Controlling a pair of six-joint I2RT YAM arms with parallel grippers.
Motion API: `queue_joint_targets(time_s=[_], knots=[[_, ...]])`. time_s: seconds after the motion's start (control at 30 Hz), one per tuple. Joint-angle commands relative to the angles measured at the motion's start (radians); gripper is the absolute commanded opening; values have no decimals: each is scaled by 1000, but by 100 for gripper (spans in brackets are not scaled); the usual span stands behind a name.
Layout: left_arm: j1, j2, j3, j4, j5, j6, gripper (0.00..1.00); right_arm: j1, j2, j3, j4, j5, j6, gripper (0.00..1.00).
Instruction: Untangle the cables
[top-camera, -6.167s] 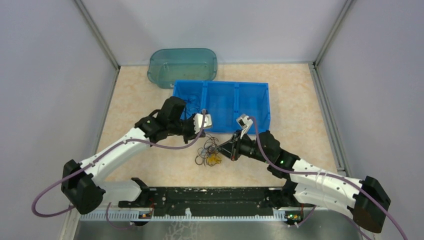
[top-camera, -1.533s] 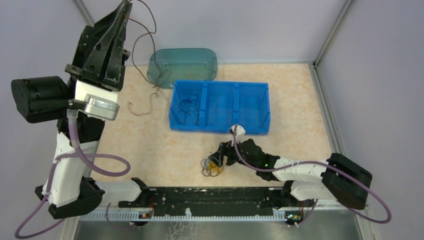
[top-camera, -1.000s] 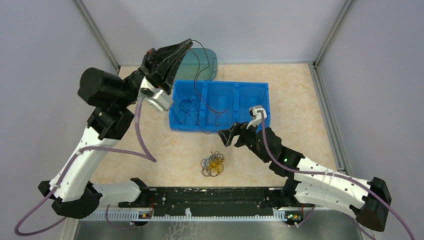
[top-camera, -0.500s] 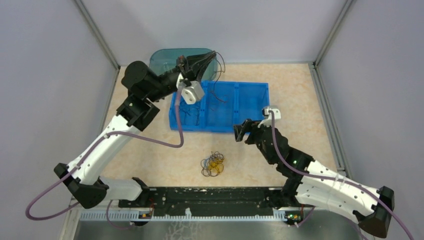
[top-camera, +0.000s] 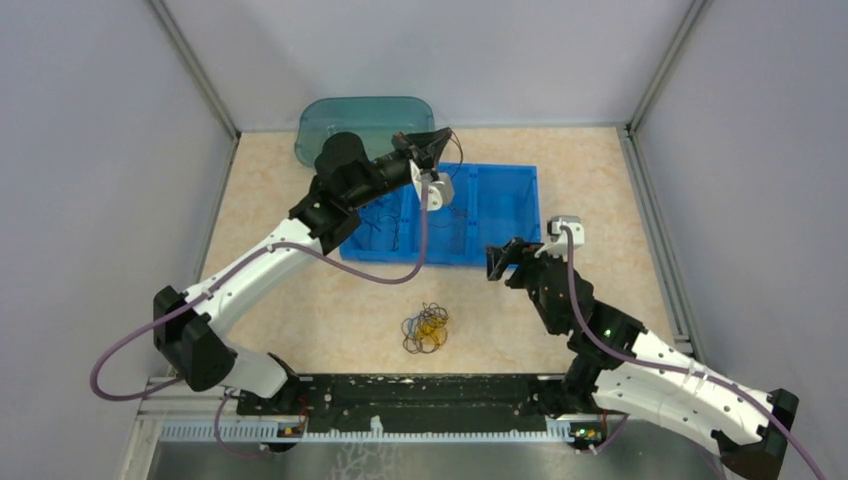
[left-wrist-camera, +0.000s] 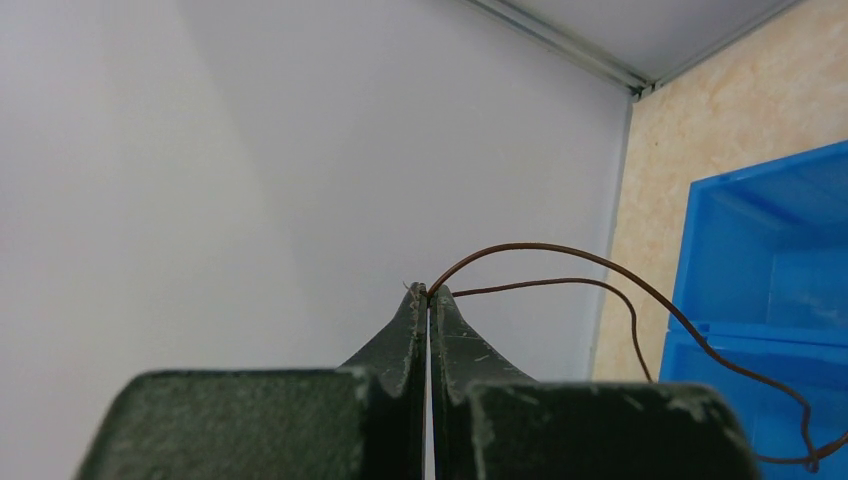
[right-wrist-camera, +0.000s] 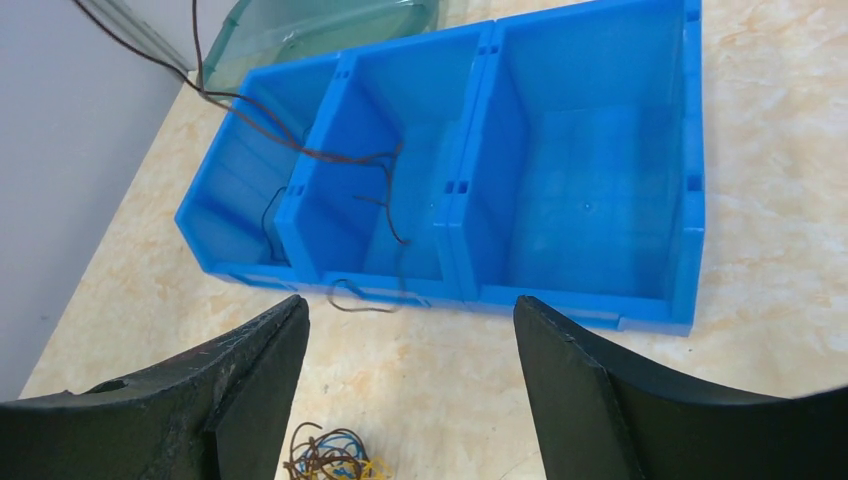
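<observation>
A clump of tangled cables (top-camera: 425, 328) in brown, blue and yellow lies on the table in front of the bin, and shows in the right wrist view as the clump (right-wrist-camera: 330, 462). My left gripper (top-camera: 446, 136) hangs above the back edge of the blue bin (top-camera: 535, 215). It is shut (left-wrist-camera: 429, 293) on a thin brown cable (left-wrist-camera: 530, 244) partway along. That brown cable (right-wrist-camera: 345, 157) drapes down across the bin's left and middle compartments, its end over the front wall. My right gripper (top-camera: 498, 262) is open (right-wrist-camera: 410, 302) and empty, at the bin's front right, apart from the clump.
The three-compartment blue bin (right-wrist-camera: 590, 305) holds a few dark cables (top-camera: 380, 215) in its left compartment. A teal translucent tub (top-camera: 340, 125) sits behind the bin. Grey walls enclose the table on three sides.
My left arm swung right and lower, carrying the brown cable from the back left corner to over the bin. My right gripper moved right, away from the clump.
</observation>
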Motion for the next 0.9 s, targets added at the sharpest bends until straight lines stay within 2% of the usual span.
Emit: queue_joint_targets(time_s=[0.0,0.4,0.47,0.53,0.57,0.63,0.67,0.73,0.83,0.87], knots=[[3,31,14,106,-50,34,0,-11,-18,27,-10,37,-13,75],[39,105,21,158,-122,78,0,-11,-4,26,4,20,-15,75],[46,116,17,135,-132,81,0,-11,-6,27,-1,21,-15,75],[49,129,22,43,-152,76,1,-11,-11,30,-3,21,-15,75],[51,141,34,-36,-160,76,8,-10,-11,32,-6,21,-17,75],[51,167,75,-200,-176,68,39,-10,-14,36,-9,21,-18,75],[51,179,94,-262,-179,50,47,-11,-15,38,-10,21,-19,75],[51,196,125,-337,-180,23,50,-11,-16,40,-12,19,-16,75],[52,210,159,-365,-169,-12,52,-11,-14,41,-13,12,-10,75],[52,216,177,-384,-161,-26,58,-10,-12,41,-13,11,-7,75]])
